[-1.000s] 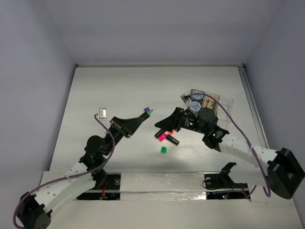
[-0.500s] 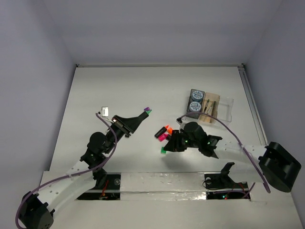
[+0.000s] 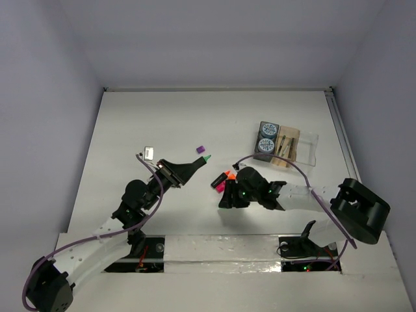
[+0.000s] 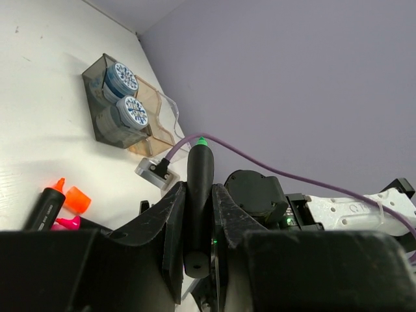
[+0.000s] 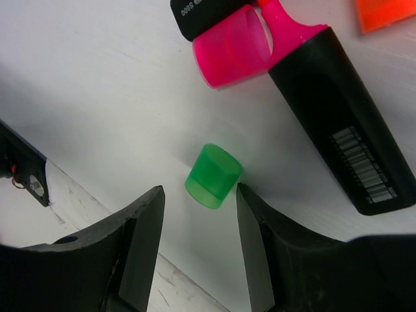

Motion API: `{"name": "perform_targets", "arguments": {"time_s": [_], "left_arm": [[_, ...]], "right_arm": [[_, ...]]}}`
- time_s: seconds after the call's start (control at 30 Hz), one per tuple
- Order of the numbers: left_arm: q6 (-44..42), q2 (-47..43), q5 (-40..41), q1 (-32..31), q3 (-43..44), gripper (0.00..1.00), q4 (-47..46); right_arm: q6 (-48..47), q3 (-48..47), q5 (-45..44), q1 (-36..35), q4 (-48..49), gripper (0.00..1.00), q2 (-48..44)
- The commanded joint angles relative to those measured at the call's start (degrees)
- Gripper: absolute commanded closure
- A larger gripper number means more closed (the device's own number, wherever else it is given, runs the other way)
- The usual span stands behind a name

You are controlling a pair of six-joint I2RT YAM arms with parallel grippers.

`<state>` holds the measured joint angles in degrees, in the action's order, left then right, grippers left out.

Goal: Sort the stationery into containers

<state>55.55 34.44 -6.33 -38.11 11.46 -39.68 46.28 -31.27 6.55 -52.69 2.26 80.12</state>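
My left gripper [image 4: 198, 188] is shut on a black highlighter [image 4: 199, 175] whose bare green tip points up; in the top view it [image 3: 194, 165] hovers left of centre. A loose purple cap [image 3: 201, 149] lies just beyond that tip. My right gripper [image 5: 199, 195] stands open low over the table, its jaws either side of a small green cap [image 5: 213, 175], not touching it. An uncapped pink highlighter [image 5: 331, 117], a pink cap [image 5: 231, 52] and an orange cap [image 5: 383, 13] lie just past it. The dark grey holder [image 3: 259, 151] holds two round blue-and-white pieces [image 3: 266, 143], beside the clear box [image 3: 307, 148].
An orange highlighter [image 4: 49, 205] and an orange cap [image 4: 78, 198] lie by the pink one. The right arm's purple cable [image 3: 305, 179] arches over the table between the gripper and the containers. The table's near edge [image 3: 221, 244] runs just behind the right gripper.
My right gripper has come from beside the containers down and toward the near edge, to the green cap. The left gripper has shifted slightly, its green tip now apart from the purple cap.
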Motion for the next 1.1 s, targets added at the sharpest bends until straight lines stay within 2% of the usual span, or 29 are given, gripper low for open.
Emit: {"name": "perform_targets", "arguments": {"time_s": [0.0, 0.13, 0.2, 0.5, 0.67, 0.93, 1.07], "left_arm": [[-0.4, -0.8, -1.8, 0.3, -1.0, 1.0, -4.7], [-0.4, -1.7, -1.7, 0.3, -1.5, 1.0, -4.5], [-0.4, -2.4, -1.6, 0.3, -1.5, 1.0, -4.4], [-0.4, -3.5, -1.9, 0.3, -2.0, 1.0, -4.3], [-0.7, -4.4, -1.9, 0.3, -1.8, 1.0, -3.7], [-0.8, -5.4, -1.6, 0.3, -1.6, 1.0, -3.0], [-0.9, -5.6, -1.6, 0.3, -1.4, 1.0, -2.9]], "right_arm": [[0.3, -2.0, -3.0, -1.1, 0.6, 0.46, 2.1], [1.2, -2.9, -5.2, -2.3, -0.8, 0.54, 3.3], [1.3, -3.4, -6.2, -2.3, -1.5, 0.56, 3.8], [1.3, -5.6, -10.2, -3.4, -6.1, 0.53, 6.0], [0.7, -6.6, -11.1, -3.4, -8.6, 0.64, 6.6], [-0.1, -6.4, -9.5, -3.9, -9.5, 0.61, 7.1], [-0.5, -6.6, -9.1, -3.9, -8.7, 0.64, 9.7]]}}
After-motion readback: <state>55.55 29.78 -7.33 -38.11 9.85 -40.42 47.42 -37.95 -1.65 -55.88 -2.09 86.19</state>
